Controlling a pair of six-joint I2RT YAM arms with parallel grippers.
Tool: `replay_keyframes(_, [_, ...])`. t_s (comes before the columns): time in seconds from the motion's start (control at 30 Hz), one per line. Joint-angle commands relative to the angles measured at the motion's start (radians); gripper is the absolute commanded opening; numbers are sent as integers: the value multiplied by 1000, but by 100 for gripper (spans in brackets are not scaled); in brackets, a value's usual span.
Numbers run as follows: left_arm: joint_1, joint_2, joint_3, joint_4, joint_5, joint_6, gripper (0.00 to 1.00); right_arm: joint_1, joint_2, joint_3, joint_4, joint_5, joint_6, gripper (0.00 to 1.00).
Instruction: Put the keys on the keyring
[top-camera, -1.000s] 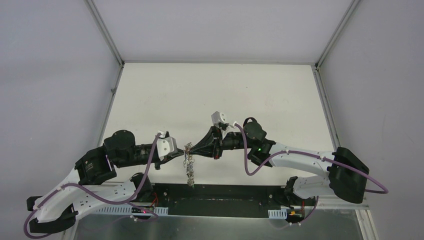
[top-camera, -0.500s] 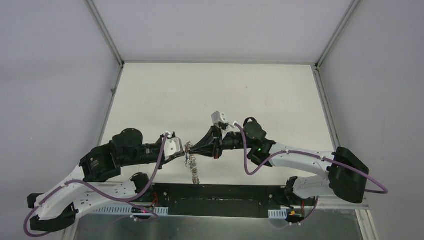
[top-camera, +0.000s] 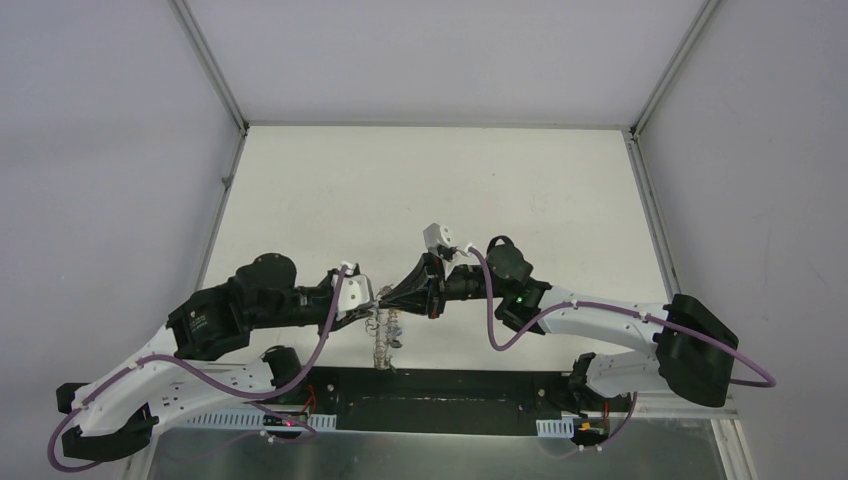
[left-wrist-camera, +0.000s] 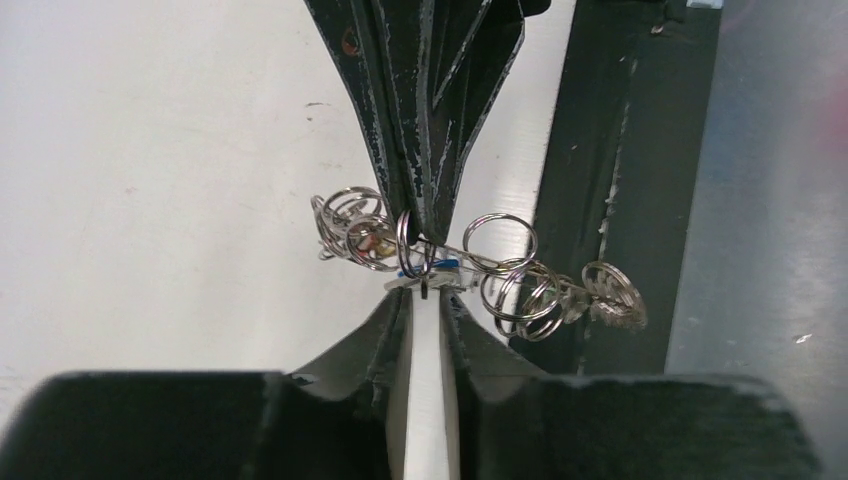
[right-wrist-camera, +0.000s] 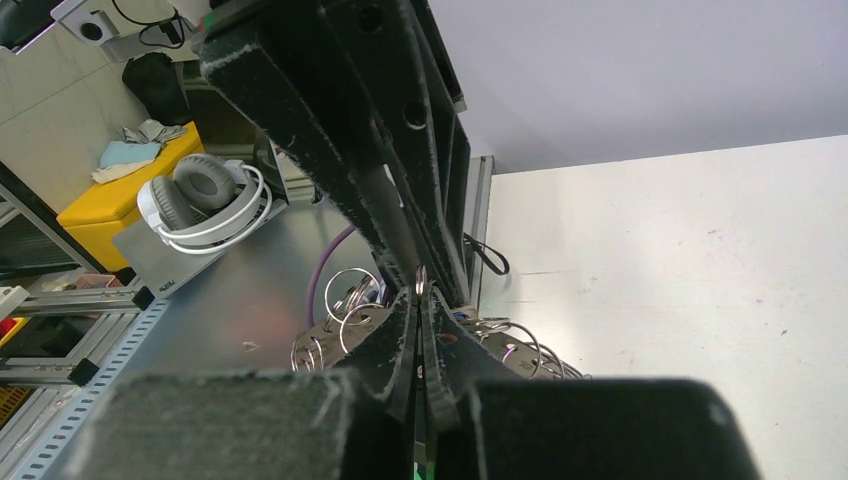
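Where your left gripper (left-wrist-camera: 425, 292) and right gripper (right-wrist-camera: 420, 300) meet, the right jaws clench the keyring (top-camera: 381, 330), its silvery loops dangling. It hangs over the near edge of the table (top-camera: 430, 190).

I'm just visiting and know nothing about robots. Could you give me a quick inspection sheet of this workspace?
Surface: white table, faintly scuffed.
Job's things: keyring held aloft between the claws, loops dangling; blue-tagged key against it.
Clutter: nothing seen.
Claws: left claw slightly open; right claw shut on the keyring.
Cables: purple cables along both arms.
Surroundings: grey walls; headphones off the table.
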Motion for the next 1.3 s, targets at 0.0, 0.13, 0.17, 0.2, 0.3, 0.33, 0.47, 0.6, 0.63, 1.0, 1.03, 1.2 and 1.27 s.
replay_keyframes(0.0, [-11,-30,15,20,-3,-18,26,0,-32,17,103,16,-2,0])
replay_keyframes(0.13, [-11,-83,11,24,-21,-31,47,-1,-43,7,101,25,-6,0])
replay_keyframes(0.17, [-11,-99,11,27,-29,-38,49,0,-46,5,99,26,-7,0])
replay_keyframes(0.2, [-11,-113,10,31,-36,-46,50,0,-51,2,96,29,-9,0])
replay_keyframes(0.3, [-11,-160,-1,64,-51,-82,53,0,-62,3,80,29,-19,0])
replay_keyframes(0.33, [-11,-173,-7,85,-52,-96,54,0,-65,3,75,29,-22,0])
replay_keyframes(0.47, [-11,-208,-45,192,-44,-158,51,0,-71,2,68,29,-24,0])
replay_keyframes(0.6, [-11,-194,-53,260,-38,-190,44,0,-73,1,68,28,-21,0])
replay_keyframes(0.63, [-11,-187,-53,267,-36,-197,42,0,-73,1,68,26,-20,0])
replay_keyframes(1.0, [-11,-103,-68,301,-15,-236,27,0,-81,1,68,30,-19,0])
replay_keyframes(1.03, [-11,-103,-73,301,-16,-235,27,0,-80,1,68,30,-18,0])
replay_keyframes(1.2, [-12,-98,-87,287,-17,-224,20,0,-80,0,66,33,-20,0])
replay_keyframes(1.27, [-11,-93,-80,265,-21,-214,17,0,-80,0,65,32,-19,0])
